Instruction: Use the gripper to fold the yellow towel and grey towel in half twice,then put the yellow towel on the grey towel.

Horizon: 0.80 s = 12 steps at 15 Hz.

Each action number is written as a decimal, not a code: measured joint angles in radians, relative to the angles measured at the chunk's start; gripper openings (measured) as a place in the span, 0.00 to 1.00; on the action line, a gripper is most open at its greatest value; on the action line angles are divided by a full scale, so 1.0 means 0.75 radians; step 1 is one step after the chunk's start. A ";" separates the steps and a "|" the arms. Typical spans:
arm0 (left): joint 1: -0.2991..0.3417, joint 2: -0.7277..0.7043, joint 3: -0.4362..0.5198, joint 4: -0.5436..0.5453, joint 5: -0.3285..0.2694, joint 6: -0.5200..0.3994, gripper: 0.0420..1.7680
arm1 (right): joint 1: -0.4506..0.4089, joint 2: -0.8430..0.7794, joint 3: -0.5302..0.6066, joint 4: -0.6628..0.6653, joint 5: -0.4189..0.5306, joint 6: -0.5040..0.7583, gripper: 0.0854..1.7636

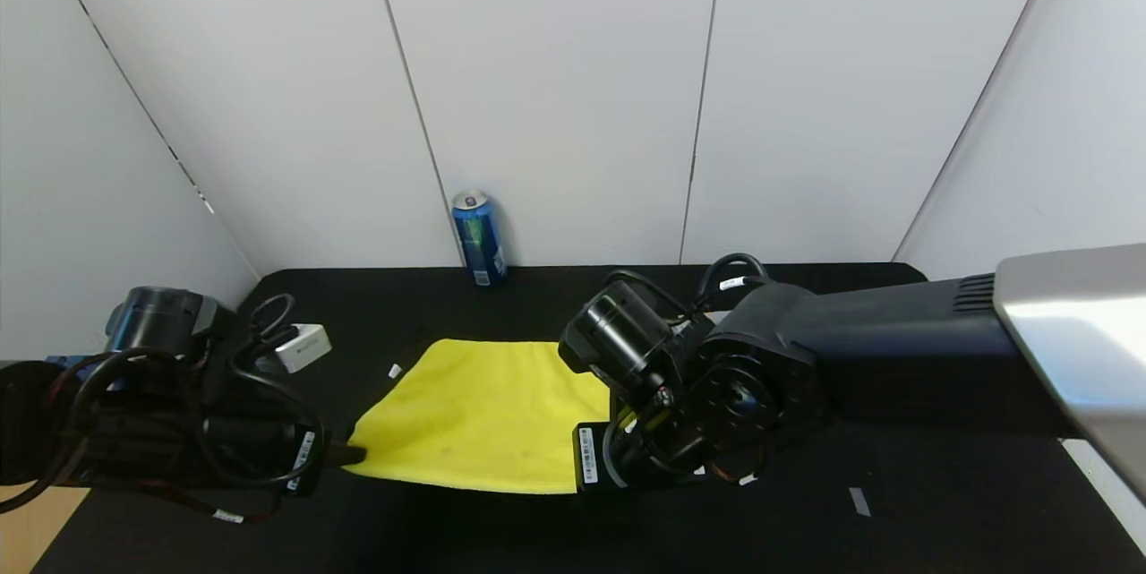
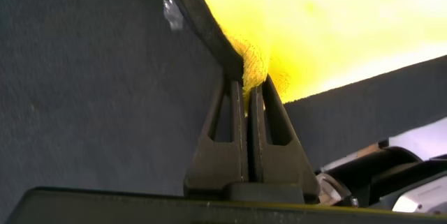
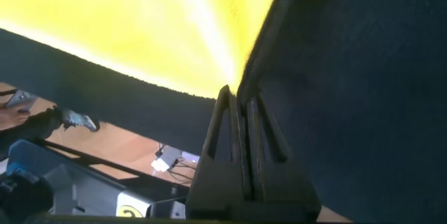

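yellow towel (image 1: 479, 417) flat, long axis left-right | both near corners pinched

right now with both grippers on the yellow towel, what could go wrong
The left gripper pinches only the very corner of the yellow towel, so it may slip out when lifted. The right gripper also seems shut on just an edge, so the fold could come out skewed if one side lets go. The can stands behind the towel, and a wide forward sweep might knock it.
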 joint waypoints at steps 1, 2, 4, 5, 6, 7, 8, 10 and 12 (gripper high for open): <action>-0.005 -0.020 0.015 0.000 -0.001 -0.001 0.05 | 0.011 -0.007 0.001 -0.001 0.000 -0.001 0.03; -0.007 -0.037 0.025 0.001 -0.003 -0.002 0.05 | 0.018 -0.011 0.001 -0.001 0.001 -0.001 0.03; -0.010 -0.054 0.049 -0.002 -0.006 0.002 0.05 | 0.025 -0.013 0.004 -0.001 0.000 0.001 0.03; -0.010 -0.053 0.053 -0.011 -0.005 0.003 0.05 | 0.024 -0.009 0.005 -0.003 0.001 0.001 0.03; -0.009 -0.048 0.052 -0.013 -0.005 0.003 0.05 | 0.017 -0.004 0.001 -0.008 0.000 0.000 0.03; -0.007 -0.040 0.044 -0.016 -0.005 0.004 0.05 | 0.004 0.001 -0.005 -0.012 0.000 0.000 0.03; -0.007 -0.030 0.033 -0.016 -0.006 0.004 0.05 | -0.008 0.007 -0.010 -0.019 0.000 0.000 0.03; -0.008 0.005 -0.010 -0.015 -0.005 0.002 0.05 | -0.030 0.018 -0.026 -0.033 0.001 -0.005 0.03; -0.010 0.060 -0.072 -0.014 -0.001 -0.001 0.05 | -0.057 0.036 -0.060 -0.036 0.002 -0.008 0.03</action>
